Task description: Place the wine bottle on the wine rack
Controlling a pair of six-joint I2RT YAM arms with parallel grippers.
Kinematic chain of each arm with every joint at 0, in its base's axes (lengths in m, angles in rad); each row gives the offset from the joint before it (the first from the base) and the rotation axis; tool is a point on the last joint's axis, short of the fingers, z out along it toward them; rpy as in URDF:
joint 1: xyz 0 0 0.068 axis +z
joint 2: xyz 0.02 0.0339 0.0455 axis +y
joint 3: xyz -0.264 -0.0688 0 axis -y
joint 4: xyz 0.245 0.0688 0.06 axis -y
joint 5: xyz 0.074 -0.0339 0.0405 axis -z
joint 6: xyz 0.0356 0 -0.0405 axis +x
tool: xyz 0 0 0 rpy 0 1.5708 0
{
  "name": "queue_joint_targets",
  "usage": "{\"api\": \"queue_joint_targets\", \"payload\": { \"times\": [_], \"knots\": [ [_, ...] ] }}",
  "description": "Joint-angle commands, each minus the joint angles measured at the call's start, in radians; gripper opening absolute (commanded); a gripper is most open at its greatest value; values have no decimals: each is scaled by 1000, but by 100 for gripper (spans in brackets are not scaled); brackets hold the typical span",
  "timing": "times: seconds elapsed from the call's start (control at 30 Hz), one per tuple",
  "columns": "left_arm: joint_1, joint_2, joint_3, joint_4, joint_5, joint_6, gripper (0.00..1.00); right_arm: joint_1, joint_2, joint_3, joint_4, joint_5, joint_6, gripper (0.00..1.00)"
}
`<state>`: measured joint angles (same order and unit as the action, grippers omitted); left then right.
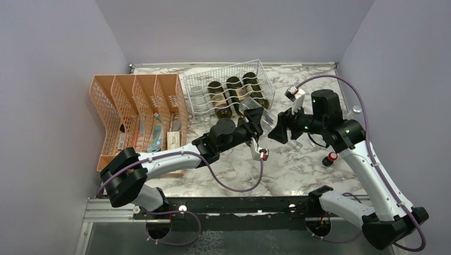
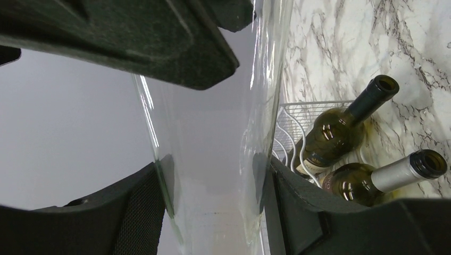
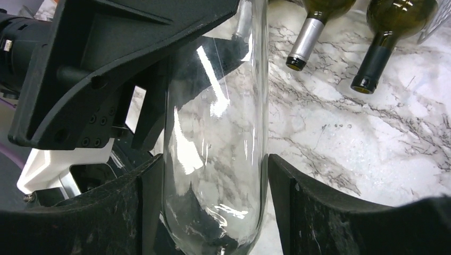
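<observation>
Pinches the bottle (image 1: 267, 119) in the left gripper (image 2: 213, 175), both pads flat against the clear glass. Holds it above the table (image 1: 298, 170), just in front of the rack (image 1: 223, 70) and not yet in it.

Flanks the same bottle with the right gripper (image 3: 215, 175) from the opposite side. Sits very close to the glass on both sides there, but cannot tell whether pressing or merely beside it. Meets the left gripper near mid-table, almost nose to nose, with the bottle in between.

Stands at the back of the table: white wire, box-shaped, open towards the arms. Carries three dark bottles (image 1: 234, 87) lying side by side in the wavy cradles, necks towards the front, and what look like clear ones (image 1: 198, 100) in the left part. Shows, from the left wrist, two of the dark bottles beyond the glass, one with a silver-foiled neck.

Has an orange organiser (image 1: 138, 111) just to the left of the rack, with papers in its slots.
</observation>
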<state>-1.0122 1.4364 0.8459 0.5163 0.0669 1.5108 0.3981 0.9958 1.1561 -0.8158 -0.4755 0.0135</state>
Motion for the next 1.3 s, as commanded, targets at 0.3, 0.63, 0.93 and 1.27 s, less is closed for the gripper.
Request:
{"api": "queue_joint_targets", "payload": {
  "times": [0.3, 0.63, 0.93, 1.27],
  "knots": [
    [5, -6, 135, -105, 9, -83, 0, 0, 8, -24, 23, -7, 5, 67],
    [12, 13, 227, -289, 8, -138, 0, 0, 9, -23, 35, 7, 10, 56],
    [12, -7, 174, -199, 9, -226, 62, -2, -28, -7, 105, 91, 55, 1],
    [12, -75, 108, -184, 56, -396, 99, -1, -68, -2, 253, 277, 168, 1]
  ]
}}
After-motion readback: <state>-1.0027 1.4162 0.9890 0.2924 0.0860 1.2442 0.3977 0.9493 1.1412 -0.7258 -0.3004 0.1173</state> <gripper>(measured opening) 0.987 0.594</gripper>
